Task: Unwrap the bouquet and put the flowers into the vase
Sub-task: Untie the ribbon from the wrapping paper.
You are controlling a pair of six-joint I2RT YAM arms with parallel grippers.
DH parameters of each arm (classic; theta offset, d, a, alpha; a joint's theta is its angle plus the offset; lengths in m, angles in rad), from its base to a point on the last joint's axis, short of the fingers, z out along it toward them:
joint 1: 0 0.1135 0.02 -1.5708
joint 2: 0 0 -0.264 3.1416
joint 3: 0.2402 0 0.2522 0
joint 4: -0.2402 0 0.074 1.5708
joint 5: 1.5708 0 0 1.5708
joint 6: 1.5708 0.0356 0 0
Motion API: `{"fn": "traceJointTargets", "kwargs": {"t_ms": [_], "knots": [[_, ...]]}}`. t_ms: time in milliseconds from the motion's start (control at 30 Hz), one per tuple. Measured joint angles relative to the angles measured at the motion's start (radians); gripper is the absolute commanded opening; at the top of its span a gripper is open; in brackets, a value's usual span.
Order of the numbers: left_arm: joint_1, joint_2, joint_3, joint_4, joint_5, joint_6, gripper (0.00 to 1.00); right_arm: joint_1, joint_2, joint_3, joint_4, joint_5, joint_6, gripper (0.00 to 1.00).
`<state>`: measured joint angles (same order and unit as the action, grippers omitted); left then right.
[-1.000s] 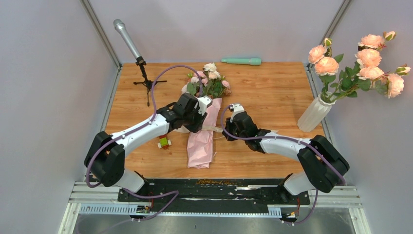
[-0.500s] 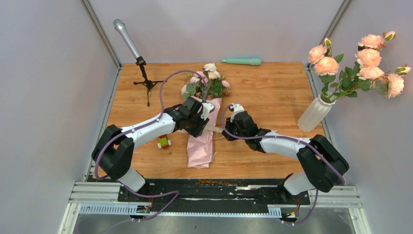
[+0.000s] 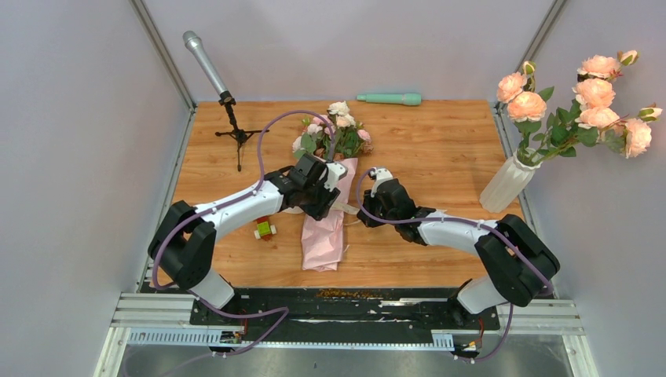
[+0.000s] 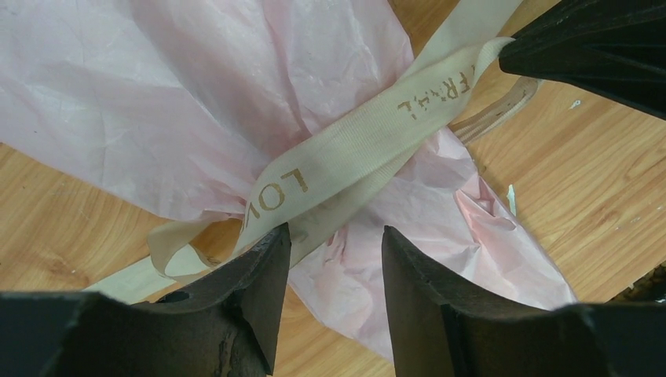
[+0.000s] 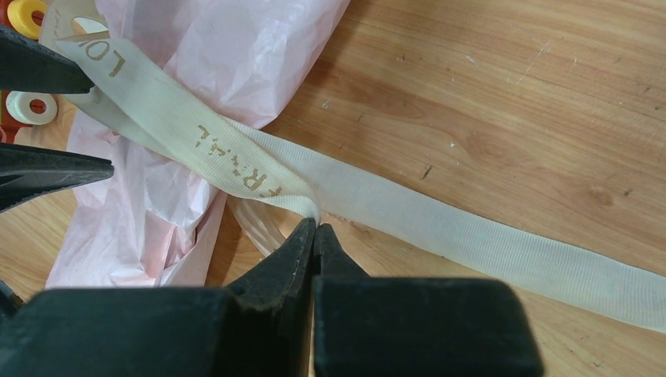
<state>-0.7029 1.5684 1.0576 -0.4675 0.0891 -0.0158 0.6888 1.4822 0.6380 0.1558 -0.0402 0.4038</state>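
From above, the left arm (image 3: 236,210) covers the waist of the bouquet (image 3: 323,234), and both sets of fingertips are tucked out of sight. The wrist cameras crop out the flowers (image 3: 336,129) entirely, showing only pink paper (image 4: 157,94) and cream ribbon (image 4: 357,137). Up close, the left gripper (image 4: 336,236) stands spread, nothing between its fingers, tips right by the ribbon. The right gripper (image 5: 314,226) is pressed together — pinching a fold of that ribbon. The bouquet lies flat in the middle of the table (image 3: 440,149), blooms toward the far edge — the vase (image 3: 503,187) stands well apart at the right edge.
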Motion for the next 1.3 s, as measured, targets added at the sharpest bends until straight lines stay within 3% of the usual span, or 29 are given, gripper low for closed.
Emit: {"fn": "traceJointTargets", "kwargs": {"t_ms": [300,900,1300], "knots": [[0.0,0.039,0.019,-0.002,-0.021,0.016,0.57,-0.004,0.0,-0.001,0.006,-0.014,0.008,0.0],[-0.001,0.048,0.031,-0.01,-0.056,0.042,0.03,-0.005,0.0,-0.007,0.021,-0.018,0.015,0.0],[-0.002,0.013,0.037,-0.017,-0.043,0.034,0.0,-0.007,-0.014,-0.037,0.003,0.057,0.029,0.0]]}}
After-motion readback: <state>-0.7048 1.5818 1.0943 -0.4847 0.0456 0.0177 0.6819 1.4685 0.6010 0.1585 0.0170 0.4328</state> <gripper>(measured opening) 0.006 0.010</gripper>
